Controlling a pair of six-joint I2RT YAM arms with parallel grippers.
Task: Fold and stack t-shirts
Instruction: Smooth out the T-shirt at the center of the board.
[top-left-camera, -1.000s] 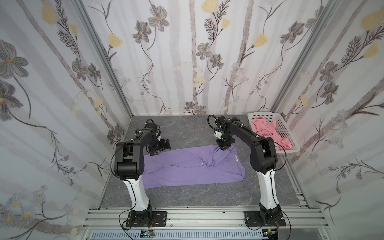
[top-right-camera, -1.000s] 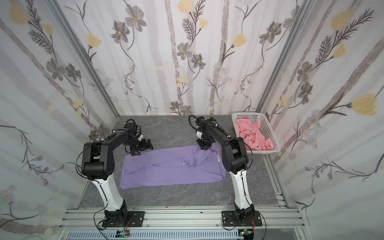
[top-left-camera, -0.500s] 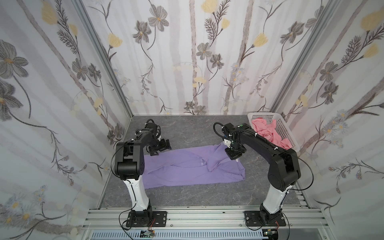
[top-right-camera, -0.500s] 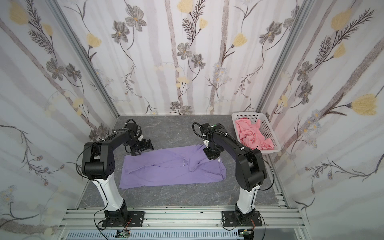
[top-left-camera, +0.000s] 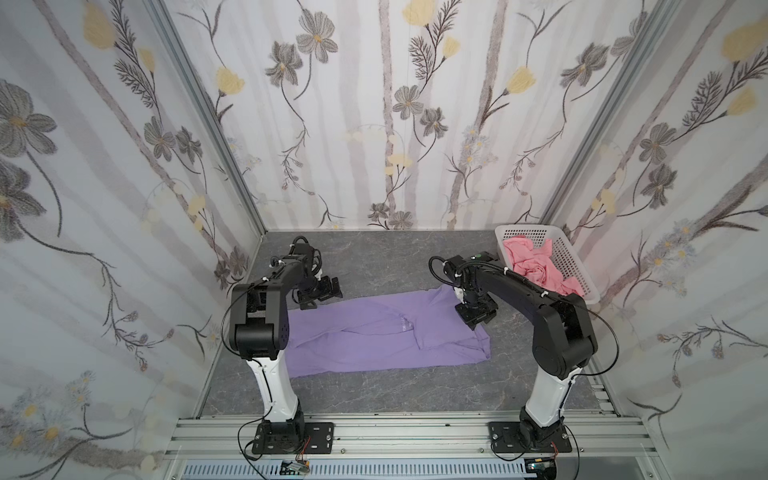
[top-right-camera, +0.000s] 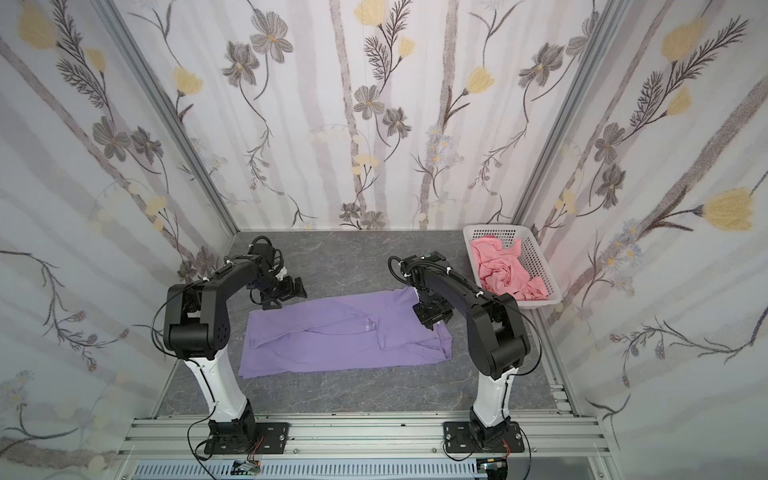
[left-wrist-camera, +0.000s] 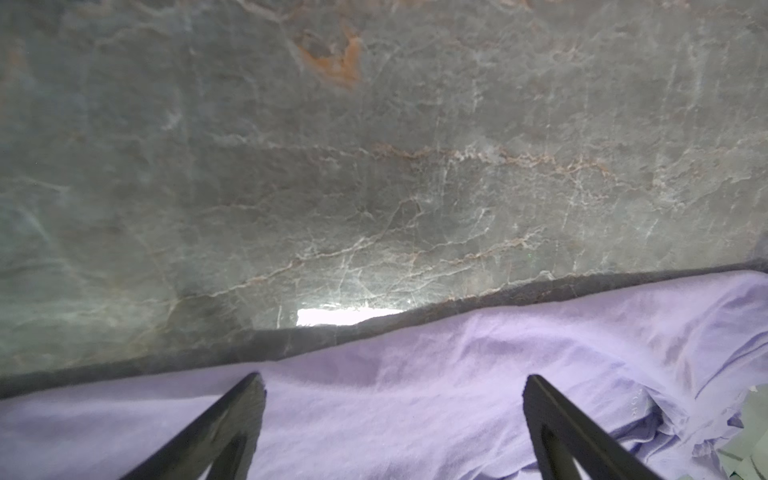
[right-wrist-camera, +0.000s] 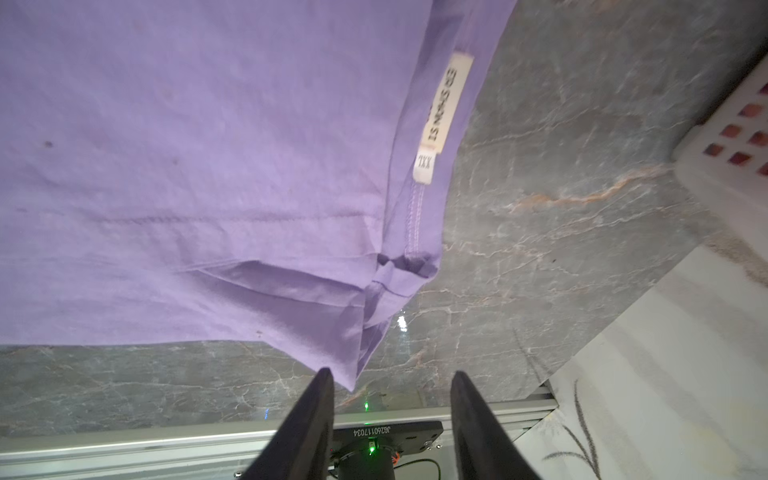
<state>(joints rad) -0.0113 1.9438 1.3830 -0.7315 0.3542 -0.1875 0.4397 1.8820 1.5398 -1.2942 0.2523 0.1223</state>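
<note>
The lavender t-shirt (top-left-camera: 374, 336) (top-right-camera: 332, 336) lies on the grey table as a long, creased band, folded over. My left gripper (top-left-camera: 320, 293) (top-right-camera: 284, 293) rests open at the shirt's far left corner. In the left wrist view its fingers straddle the lavender cloth (left-wrist-camera: 415, 395) without pinching it, left gripper (left-wrist-camera: 392, 380). My right gripper (top-left-camera: 478, 318) (top-right-camera: 434, 320) hovers over the shirt's right end. In the right wrist view the right gripper (right-wrist-camera: 392, 376) is open and empty, with a shirt (right-wrist-camera: 208, 166) corner just past one fingertip. The pink garment (top-left-camera: 536, 266) (top-right-camera: 503, 266) lies crumpled in the basket.
The white perforated basket (top-left-camera: 569, 262) (top-right-camera: 536, 257) stands at the back right by the wall. A white neck label (right-wrist-camera: 442, 108) shows on the shirt's right edge. Flowered walls close in three sides. An aluminium rail with both arm bases (top-left-camera: 291, 436) runs along the front.
My right gripper has moved right and toward the front over the shirt's end, and its jaws have gone from shut to apart. The left arm has not moved.
</note>
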